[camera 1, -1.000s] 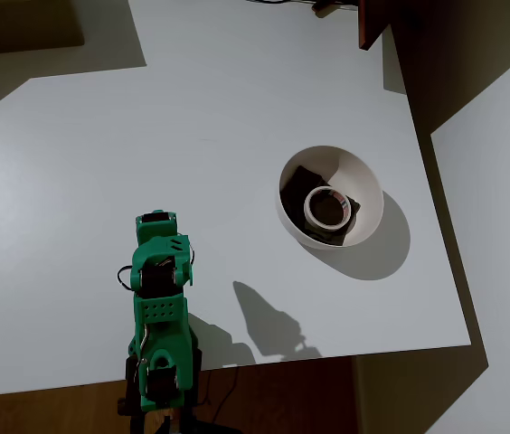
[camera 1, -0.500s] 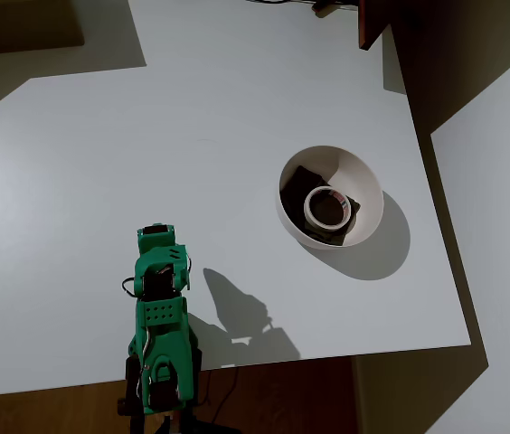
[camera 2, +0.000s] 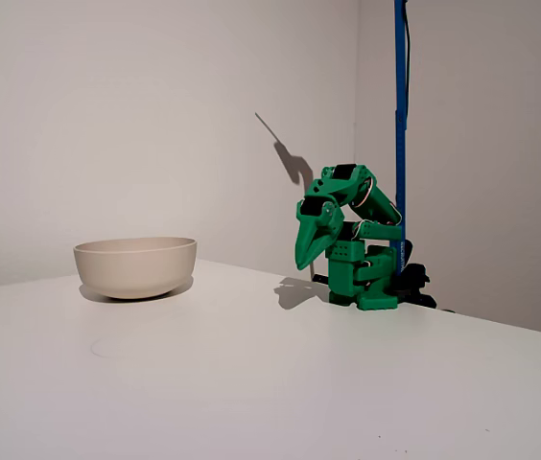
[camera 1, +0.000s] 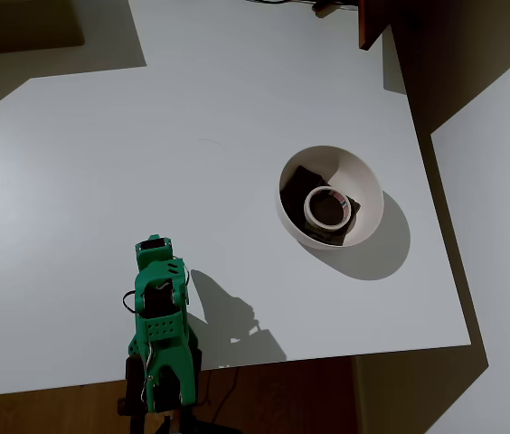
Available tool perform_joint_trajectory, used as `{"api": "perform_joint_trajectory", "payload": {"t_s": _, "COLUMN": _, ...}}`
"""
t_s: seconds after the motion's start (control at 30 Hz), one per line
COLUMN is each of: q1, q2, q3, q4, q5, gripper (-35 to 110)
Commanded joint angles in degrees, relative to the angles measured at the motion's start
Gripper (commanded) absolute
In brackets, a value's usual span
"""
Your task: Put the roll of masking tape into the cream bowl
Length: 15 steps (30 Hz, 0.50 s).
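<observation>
- The roll of masking tape (camera 1: pixel 329 207) lies flat inside the cream bowl (camera 1: pixel 370 185), its hole facing straight up toward the overhead camera; as a ring it has no long axis to speak of.
- Reddish-dark print runs along the roll's inner core at the upper right of the hole, too small to read.
- One roll, one bowl. The roll rests on dark brown pieces (camera 1: pixel 304 178) at the bowl's bottom; their number cannot be told.
- In the fixed view the bowl (camera 2: pixel 136 265) stands upright on the white table (camera 2: pixel 251 383), its wall hiding what lies inside.
- The table (camera 1: pixel 101 181) carries one green arm (camera 1: pixel 159 334) at its near edge, well apart from the bowl.
- The gripper (camera 2: pixel 307 257) is folded down in front of the arm's base, tip pointing at the tabletop, with the jaws together and nothing between them.
- A blue pole (camera 2: pixel 401 125) rises behind the arm.
</observation>
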Motion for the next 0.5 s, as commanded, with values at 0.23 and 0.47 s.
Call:
{"api": "perform_joint_trajectory", "payload": {"t_s": 0.23, "q1": -1.93, "q2": 0.26, "q3": 2.11, "q4": 2.99, "q5": 1.05, "gripper": -8}}
{"api": "perform_joint_trajectory", "payload": {"t_s": 0.47, "q1": -2.29, "q2": 0.26, "q3": 3.78, "q4": 5.36, "q5": 0.97, "gripper": -8}}
